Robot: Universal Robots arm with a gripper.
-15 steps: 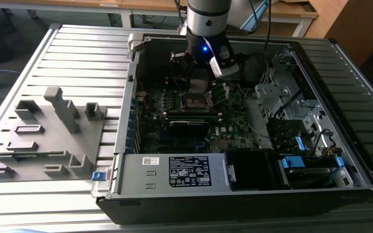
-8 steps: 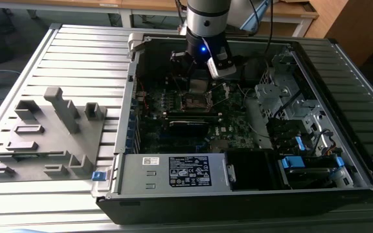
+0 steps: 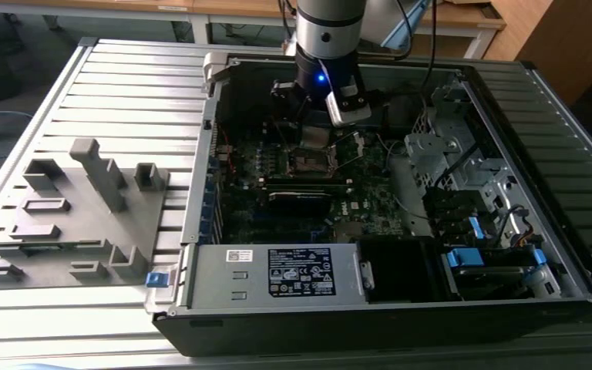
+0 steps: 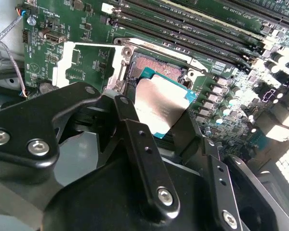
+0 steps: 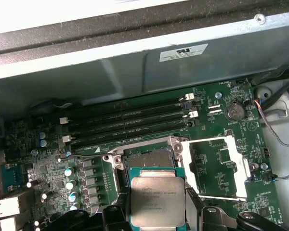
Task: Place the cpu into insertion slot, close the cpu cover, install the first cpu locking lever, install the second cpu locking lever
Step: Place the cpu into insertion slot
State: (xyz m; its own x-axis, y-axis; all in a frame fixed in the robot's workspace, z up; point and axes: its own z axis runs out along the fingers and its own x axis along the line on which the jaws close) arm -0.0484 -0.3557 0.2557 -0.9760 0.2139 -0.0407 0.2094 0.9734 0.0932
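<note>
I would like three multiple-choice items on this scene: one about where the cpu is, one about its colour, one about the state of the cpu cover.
1. Where is the cpu?
A) gripped in the hand, by the insertion slot
B) seated flat in the slot
C) under the cpu cover

2. What colour is its top?
A) red
B) black
C) silver-grey

3. The cpu cover is:
A) shut over the slot
B) open, lying beside the slot
C) in the hand

Answers:
1 A: the hand grips it.
2 C: dull metal shows in both wrist views.
3 B: the slot lies uncovered, the frame beside it.
</note>
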